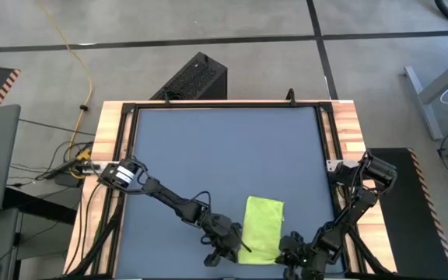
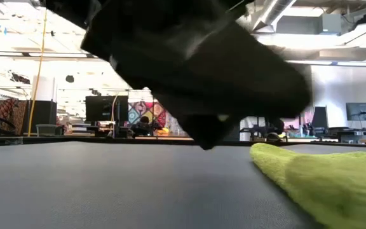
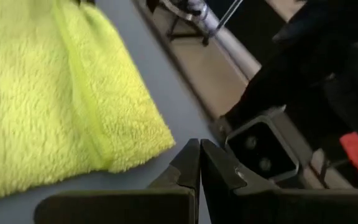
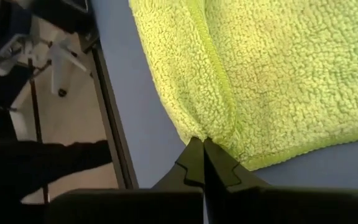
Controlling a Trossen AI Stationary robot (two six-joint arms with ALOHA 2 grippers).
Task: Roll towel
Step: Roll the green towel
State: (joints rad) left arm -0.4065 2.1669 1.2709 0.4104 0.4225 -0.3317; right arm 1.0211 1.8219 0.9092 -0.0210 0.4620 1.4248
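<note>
I see the towel point(image 1: 262, 228) lying folded as a narrow rectangle on the table's grey mat point(image 1: 224, 155), close to the near edge, with both grippers down at its near end, one at each corner. My left gripper point(image 3: 199, 163) sits clenched with nothing between its fingers, just off the towel's near-left corner and not touching it. My right gripper point(image 4: 202, 158) is pinched shut on the towel's edge at the opposite near corner.
</note>
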